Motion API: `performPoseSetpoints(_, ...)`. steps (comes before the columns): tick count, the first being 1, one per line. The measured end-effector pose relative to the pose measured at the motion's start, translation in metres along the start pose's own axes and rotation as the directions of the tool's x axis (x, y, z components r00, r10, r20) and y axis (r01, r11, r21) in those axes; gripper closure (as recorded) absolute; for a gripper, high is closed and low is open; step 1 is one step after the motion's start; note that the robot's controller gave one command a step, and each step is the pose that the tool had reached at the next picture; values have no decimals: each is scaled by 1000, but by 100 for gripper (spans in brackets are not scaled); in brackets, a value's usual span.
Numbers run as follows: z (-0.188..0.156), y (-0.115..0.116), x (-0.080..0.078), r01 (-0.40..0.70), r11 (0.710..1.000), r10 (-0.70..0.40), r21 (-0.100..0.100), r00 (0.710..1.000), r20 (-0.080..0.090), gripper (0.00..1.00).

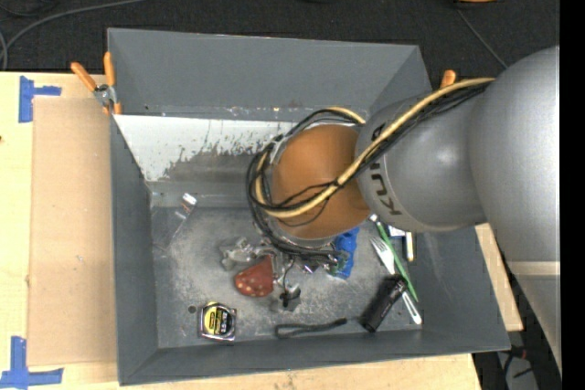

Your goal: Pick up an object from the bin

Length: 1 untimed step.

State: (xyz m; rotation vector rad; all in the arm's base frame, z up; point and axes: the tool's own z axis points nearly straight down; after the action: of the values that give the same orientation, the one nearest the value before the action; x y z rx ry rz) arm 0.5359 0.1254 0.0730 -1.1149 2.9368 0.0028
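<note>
Bin: the grey metal bin (137, 224) has sloping walls and a flat floor with pale scratches and dust.
Arm: the big grey robot arm (475, 151) enters from the right side of the view and bends down into the bin.
Wrist: a rounded orange cover (315, 173) sits on the wrist, and black and yellow cables (265, 183) loop about it.
Gripper: the gripper (291, 280) is low under the orange cover, above the middle of the floor and a little toward the front wall.
Pincer state: I cannot tell if it is wide or narrow, because the cover and the dark parts under it hide this.
Nearest thing: a dark red rounded lump (255, 279) lies on the floor just beside the gripper, toward the view's left. I cannot tell if they touch.
Behind the lump: a crumpled silvery piece (236, 249) lies near it, farther from the front wall.
Right of the gripper: a blue flat object (346, 252) is partly covered by the wrist.
Right part of the floor: some green and white pens (396, 258) lie together, and a black oblong marker-like thing (382, 304) lies tilted near them.
Front of the floor: a thin black stick (312, 327) lies almost along the front wall.
Front left: a yellow and black tape measure (218, 321) lies apart from the rest.
Back left: a small pale clip-like piece (187, 203) lies alone at the foot of the back wall.
</note>
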Motion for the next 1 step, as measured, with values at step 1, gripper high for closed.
performPoseSetpoints(1,2,-13,8,-202,979,202,-2,979,0,100)
